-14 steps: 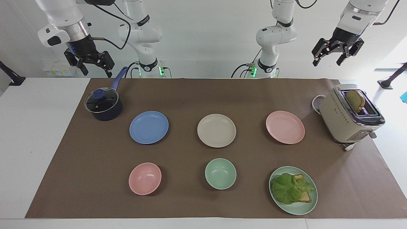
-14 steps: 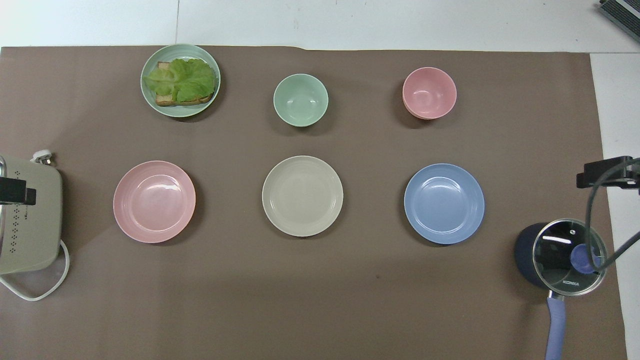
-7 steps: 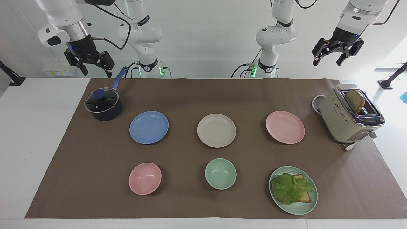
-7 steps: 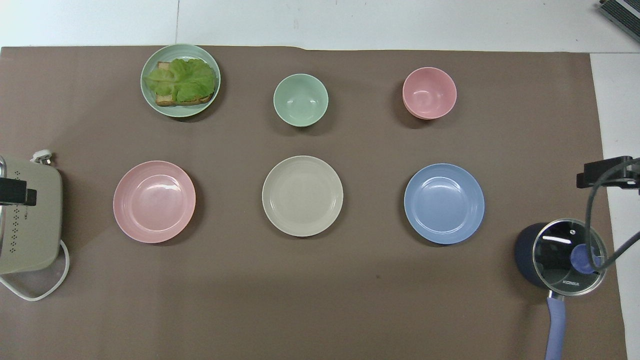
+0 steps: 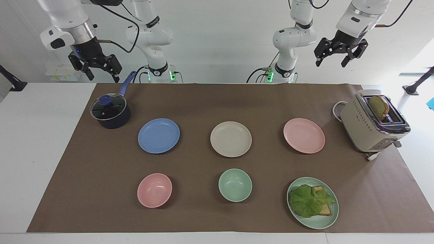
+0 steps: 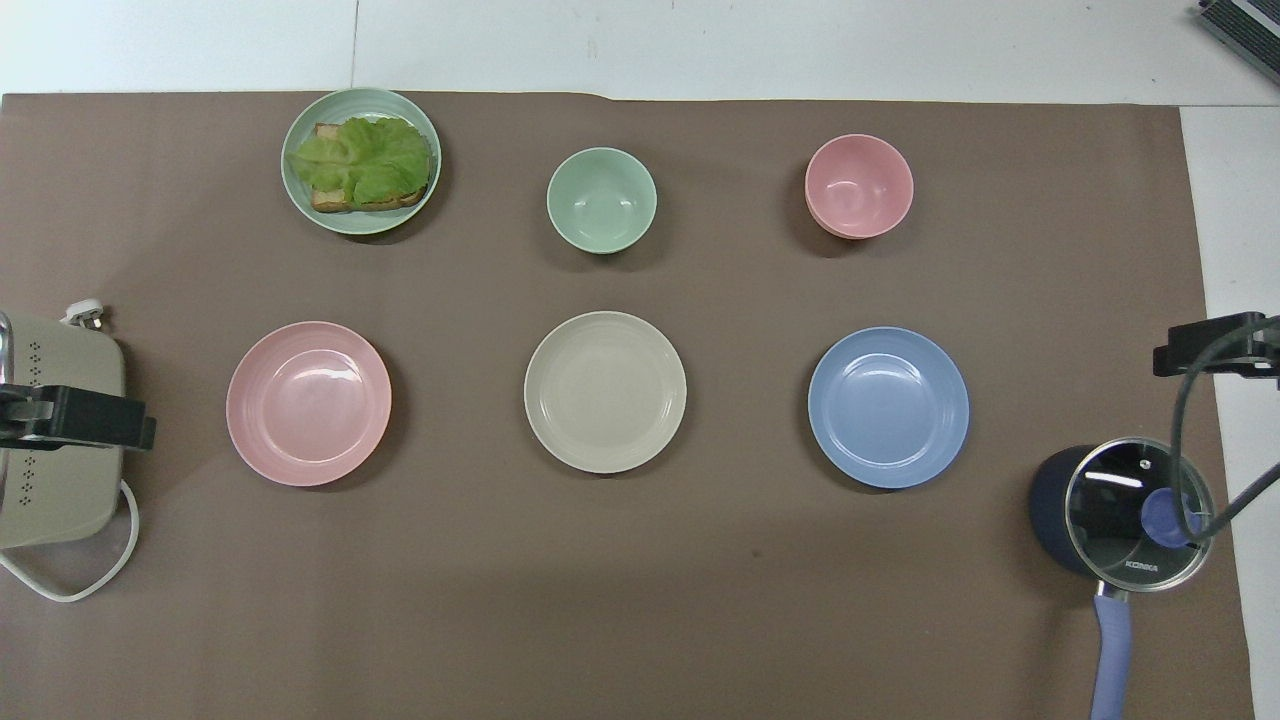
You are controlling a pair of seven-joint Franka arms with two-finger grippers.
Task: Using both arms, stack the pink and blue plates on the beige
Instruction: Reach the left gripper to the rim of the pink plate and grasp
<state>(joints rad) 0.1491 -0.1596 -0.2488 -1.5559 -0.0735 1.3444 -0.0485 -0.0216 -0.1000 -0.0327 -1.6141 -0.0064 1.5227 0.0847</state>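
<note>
left gripper [image 5: 334, 57]: spread wide, holds nothing | right gripper [image 5: 98, 70]: spread wide, holds nothing

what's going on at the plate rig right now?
Nothing is held yet. The pink plate, beige plate and blue plate lie apart in a row on the brown mat, the beige one in the middle. The left end effector is open in the air near the toaster at the pink plate's end. The right end effector is open, raised near the saucepan. Stacking hasn't started.
</note>
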